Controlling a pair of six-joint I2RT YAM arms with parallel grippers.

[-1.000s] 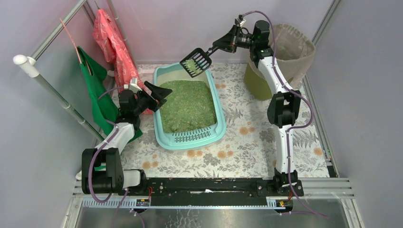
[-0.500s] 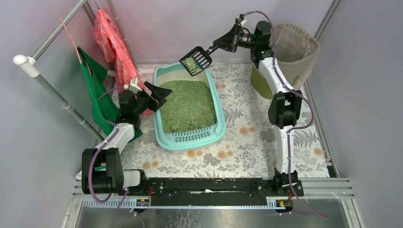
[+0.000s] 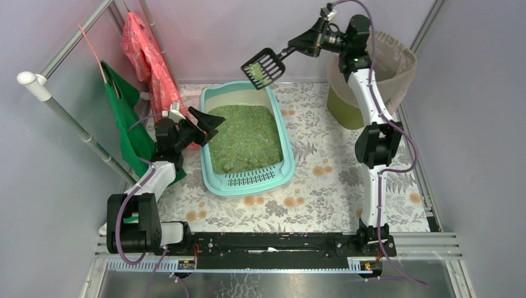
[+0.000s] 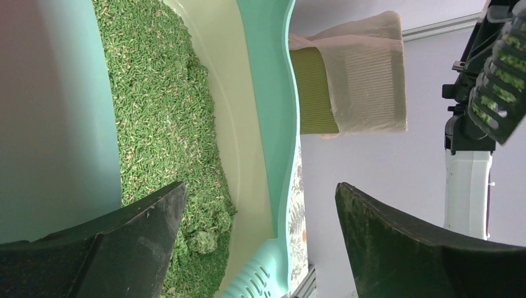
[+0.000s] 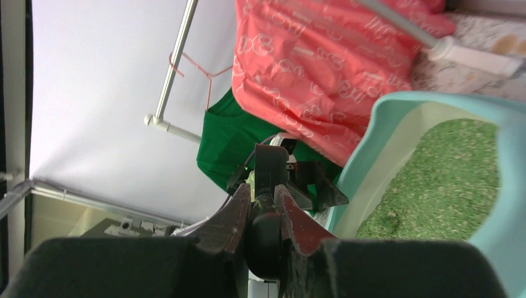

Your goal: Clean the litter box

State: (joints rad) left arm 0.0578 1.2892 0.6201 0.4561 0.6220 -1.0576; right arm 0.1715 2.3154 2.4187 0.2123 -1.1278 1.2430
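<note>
Raised higher, slotted black scoop point(image 3: 263, 64) carries green granules point(image 3: 257, 70) near turquoise litter box point(image 3: 286, 162).

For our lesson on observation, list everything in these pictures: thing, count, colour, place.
Litter box: one, turquoise, centre.
Scoop: one, black, raised near the box's far end.
Litter: green, in the box, some on scoop.
Bin: one, olive, beige liner, far right.
Mat: one, floral, underneath.
Rack: one, white and metal pipes, left.
Red hanging: one, on rack.
Green hanging: one, on rack.
Left gripper: black, open, beside the box.
Right gripper: black, shut on scoop handle.
</note>
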